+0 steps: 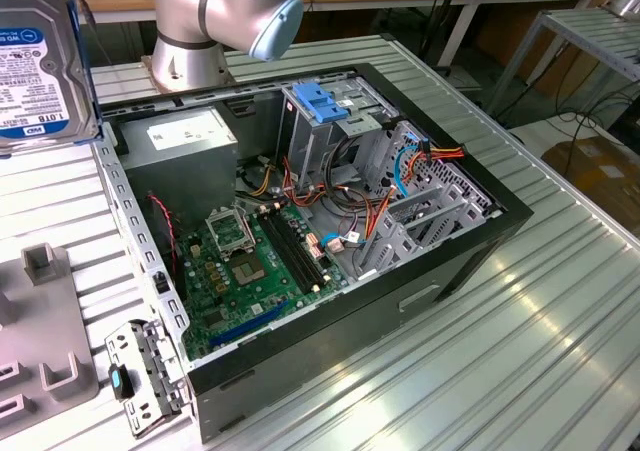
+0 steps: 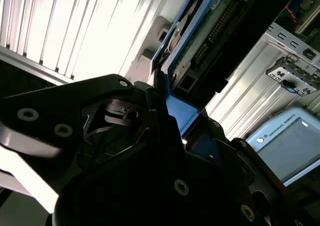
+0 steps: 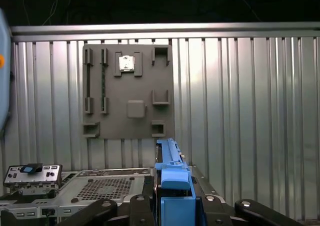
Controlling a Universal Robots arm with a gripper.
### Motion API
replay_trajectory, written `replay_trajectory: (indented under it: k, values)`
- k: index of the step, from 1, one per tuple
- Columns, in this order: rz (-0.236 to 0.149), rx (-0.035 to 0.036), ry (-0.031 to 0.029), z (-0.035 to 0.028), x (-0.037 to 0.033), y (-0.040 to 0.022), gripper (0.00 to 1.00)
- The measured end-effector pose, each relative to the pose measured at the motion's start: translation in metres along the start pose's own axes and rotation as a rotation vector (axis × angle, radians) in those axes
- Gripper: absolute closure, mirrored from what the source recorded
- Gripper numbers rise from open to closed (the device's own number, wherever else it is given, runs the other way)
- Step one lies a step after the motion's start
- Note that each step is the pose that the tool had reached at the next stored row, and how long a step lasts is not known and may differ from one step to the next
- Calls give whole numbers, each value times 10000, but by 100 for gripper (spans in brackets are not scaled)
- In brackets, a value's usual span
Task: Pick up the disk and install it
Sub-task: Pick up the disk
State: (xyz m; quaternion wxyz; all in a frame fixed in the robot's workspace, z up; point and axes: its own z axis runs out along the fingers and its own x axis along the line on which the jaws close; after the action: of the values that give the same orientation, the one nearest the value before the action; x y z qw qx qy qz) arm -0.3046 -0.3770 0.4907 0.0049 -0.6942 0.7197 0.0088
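Disk (image 1: 40, 66): held in the air at the exterior view's left, off the counter (image 1: 520, 351), near the wall of the open computer case (image 1: 460, 261) on the fixture-plate side.

Exterior view: label face, with a blue rail (image 1: 88, 61) down the edge nearer the case. Inside the case, a drive cage (image 1: 325, 121) with blue top, a grey box with white sticker (image 1: 185, 141) and a motherboard (image 1: 250, 261).

Second wrist view: opposite face, with circuit board (image 2: 225, 20).

First wrist view: edge-on, rail pointing toward the grey fixture plate (image 3: 127, 90) lying flat on the counter. Jaws closed on the disk, pressed against both sides.

Orientation: stood on end, long axis near vertical, label toward the exterior camera.

Room: lower end free, touching nothing. Case top open. Broad ribbed counter at the exterior view's right, out to its edge.
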Motion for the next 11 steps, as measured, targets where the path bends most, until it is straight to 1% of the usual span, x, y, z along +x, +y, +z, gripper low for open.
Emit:
replay_trajectory:
  k: [11]
  values:
    - [0, 0, 0, -1, 25, -66, 63]
